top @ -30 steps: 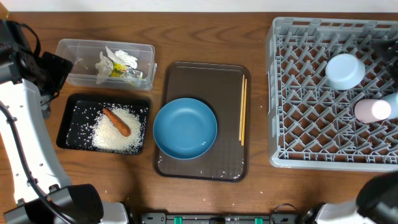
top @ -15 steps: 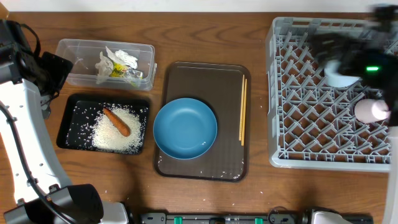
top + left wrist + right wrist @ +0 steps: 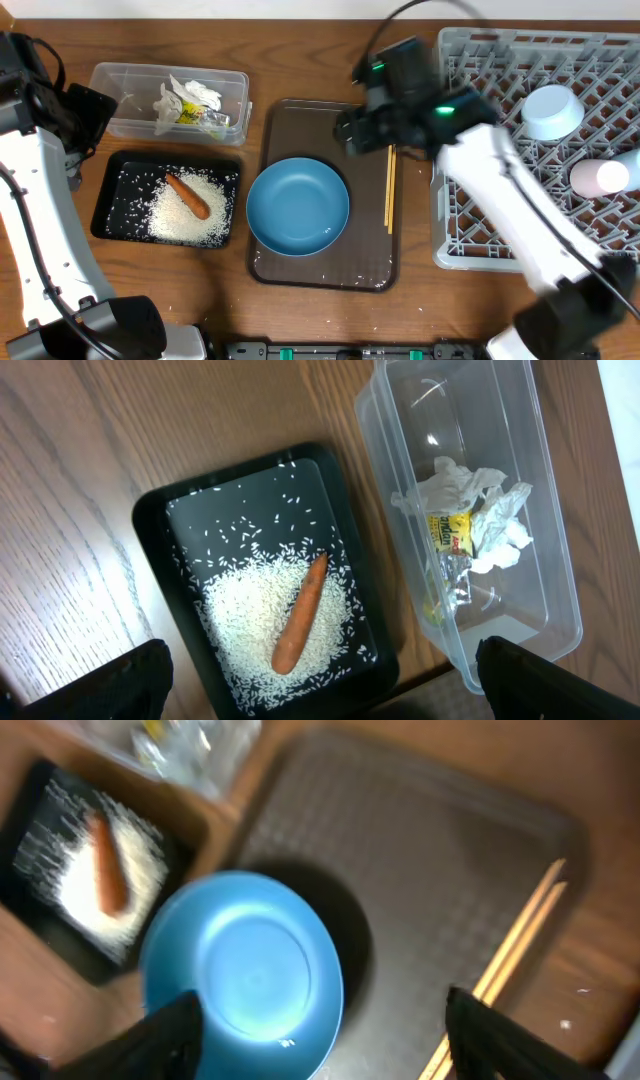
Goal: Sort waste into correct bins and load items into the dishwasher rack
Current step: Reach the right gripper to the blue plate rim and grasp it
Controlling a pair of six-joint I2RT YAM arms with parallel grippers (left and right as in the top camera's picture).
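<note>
Left side first: the left claw (image 3: 335,685) hangs over the left end of the wooden bench (image 3: 320,55), fingers spread wide, nothing between them. Right below it sit the two bins, side by side. The clear rectangular plastic tub (image 3: 125,95) holds the crumpled white paper and foil wrappers (image 3: 190,105), one showing a yellow patch. Just beside it, the shallow black rectangular tray (image 3: 105,200) carries the pile of white rice grains (image 3: 185,220). The small orange carrot (image 3: 188,196) lies slantwise on top of the pile, with stray grains scattered around it.

Now the middle: the right claw (image 3: 350,128) hovers above the far part of the large dark-brown serving tray (image 3: 320,265), fingers apart and empty. Its wrist view is blurred. The large round blue bowl (image 3: 298,207) sits upright on that tray, overhanging its left edge. The pair of thin wooden chopsticks (image 3: 390,190) lies along the tray's right edge, close together, near the claw but untouched.

Far right, the large square grey plastic rack (image 3: 620,230) holds the small pale-blue bowl (image 3: 553,112) among its pegs. The small whitish cup (image 3: 600,178) is near it, at the rack's right side.
</note>
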